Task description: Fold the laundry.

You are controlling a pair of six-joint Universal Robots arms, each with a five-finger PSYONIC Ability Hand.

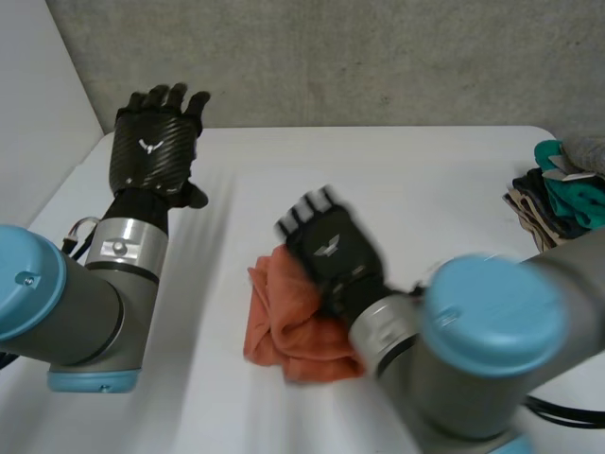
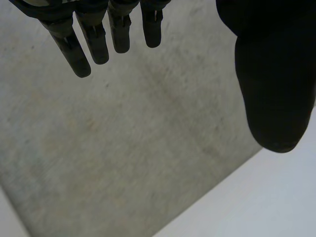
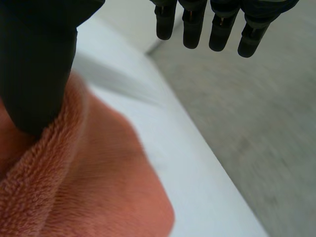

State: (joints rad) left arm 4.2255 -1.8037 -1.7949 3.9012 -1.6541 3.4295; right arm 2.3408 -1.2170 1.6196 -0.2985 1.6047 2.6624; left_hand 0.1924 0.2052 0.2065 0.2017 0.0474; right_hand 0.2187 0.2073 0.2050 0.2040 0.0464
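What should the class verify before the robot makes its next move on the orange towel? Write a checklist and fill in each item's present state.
1. Orange towel lying flat: not ok, it sits in a crumpled heap.
2. Right robot hand placed over the towel: ok, fingers straight, nothing gripped.
3. Right thumb touching the towel: ok.
4. Left robot hand free: ok, open, raised, apart from the towel.
5. Pile of clothes out of the way: ok, at the table's right edge.
6. Bare table beside the towel for spreading: ok.
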